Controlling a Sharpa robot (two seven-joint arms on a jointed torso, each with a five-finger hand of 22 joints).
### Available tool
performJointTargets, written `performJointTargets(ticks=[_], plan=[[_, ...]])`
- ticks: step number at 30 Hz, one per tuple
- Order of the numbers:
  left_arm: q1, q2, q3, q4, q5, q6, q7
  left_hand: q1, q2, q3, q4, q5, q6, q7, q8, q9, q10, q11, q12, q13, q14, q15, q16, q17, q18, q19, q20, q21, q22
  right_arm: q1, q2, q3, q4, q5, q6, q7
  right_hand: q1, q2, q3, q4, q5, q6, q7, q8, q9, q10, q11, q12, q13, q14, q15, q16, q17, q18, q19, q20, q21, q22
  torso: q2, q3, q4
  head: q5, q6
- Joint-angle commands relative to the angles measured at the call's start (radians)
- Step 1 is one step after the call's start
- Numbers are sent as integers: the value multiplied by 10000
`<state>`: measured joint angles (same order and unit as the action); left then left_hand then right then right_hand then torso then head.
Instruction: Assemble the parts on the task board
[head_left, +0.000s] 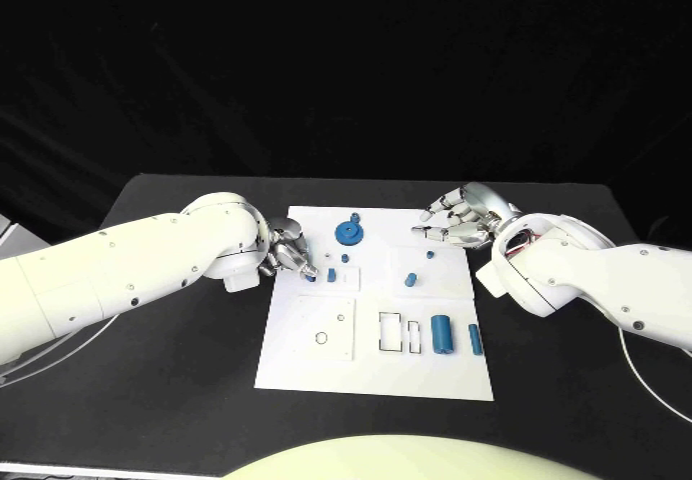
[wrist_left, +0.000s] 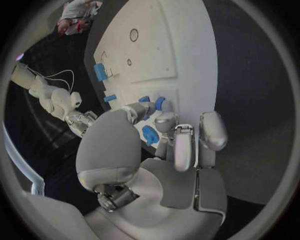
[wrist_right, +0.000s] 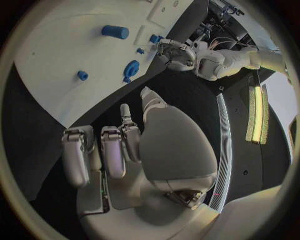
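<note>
My left hand (head_left: 283, 252) sits at the left edge of the task board (head_left: 310, 360), fingers curled in around a small blue part (wrist_left: 150, 135); I judge it pinched there, though the contact is partly hidden; a short blue peg (head_left: 332, 274) stands just beside those fingertips; further in, the round blue gear (head_left: 349, 233) stands near the board's far edge, and a small blue piece (head_left: 413, 279) sits mid-board; two blue cylinders (head_left: 441, 335) lie toward the near right corner; my right hand (head_left: 459, 220) hovers at the board's far right corner, fingers bent but holding nothing. The risk: the tiny part slipping or tipping off-axis; my fingers could nudge the peg. The table (head_left: 173, 400) is matte black; the room behind is dark.
</note>
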<state>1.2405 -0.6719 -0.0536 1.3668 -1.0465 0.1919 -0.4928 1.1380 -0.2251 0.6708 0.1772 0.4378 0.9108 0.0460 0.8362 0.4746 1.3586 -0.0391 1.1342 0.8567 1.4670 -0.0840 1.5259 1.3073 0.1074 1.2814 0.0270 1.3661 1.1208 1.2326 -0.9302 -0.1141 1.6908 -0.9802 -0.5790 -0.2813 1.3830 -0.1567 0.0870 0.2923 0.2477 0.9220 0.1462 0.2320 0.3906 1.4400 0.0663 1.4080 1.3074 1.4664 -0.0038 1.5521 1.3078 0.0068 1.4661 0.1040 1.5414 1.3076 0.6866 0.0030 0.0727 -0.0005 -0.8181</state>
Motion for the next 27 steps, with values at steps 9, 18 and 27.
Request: performJointTargets(ticks=[9,18,27], plan=[[-49,97,-34,-30,86,98,8,-236,43,1131,-1418,-57,259,-193,-36,25,150,-40,96,150,814,-78,98,1701,-113,88,-39,50,26,-7,-27,0,43,-49,53,111,-58,7,35,-14,55,-79,-19,68,6,25,-45,-1,1244,916,-70,-56,2121,18,891,-102,-60,2444,3,-7,2,-29,4],[-49,135,-35,-152,-59,-2,-3,-618,81,214,-963,-259,319,-269,-199,22,73,-91,-49,93,791,-128,69,1625,-115,93,-90,-6,-6,-6,-48,0,53,-49,46,117,-63,0,39,-13,57,-89,-19,71,3,9,-45,-22,1226,913,-71,-65,2104,21,887,-104,-73,2438,2,-12,9,-55,13],[-49,130,-35,-290,-206,6,-24,-960,51,-930,-260,-368,448,-277,-327,17,0,-97,-124,79,796,-140,80,1651,-120,120,-111,-38,-7,-6,-60,0,54,-49,40,128,-67,-2,38,-11,56,-91,-19,71,3,9,-45,-22,1226,912,-71,-66,2102,21,887,-104,-73,2438,-5,-13,12,-57,9]])
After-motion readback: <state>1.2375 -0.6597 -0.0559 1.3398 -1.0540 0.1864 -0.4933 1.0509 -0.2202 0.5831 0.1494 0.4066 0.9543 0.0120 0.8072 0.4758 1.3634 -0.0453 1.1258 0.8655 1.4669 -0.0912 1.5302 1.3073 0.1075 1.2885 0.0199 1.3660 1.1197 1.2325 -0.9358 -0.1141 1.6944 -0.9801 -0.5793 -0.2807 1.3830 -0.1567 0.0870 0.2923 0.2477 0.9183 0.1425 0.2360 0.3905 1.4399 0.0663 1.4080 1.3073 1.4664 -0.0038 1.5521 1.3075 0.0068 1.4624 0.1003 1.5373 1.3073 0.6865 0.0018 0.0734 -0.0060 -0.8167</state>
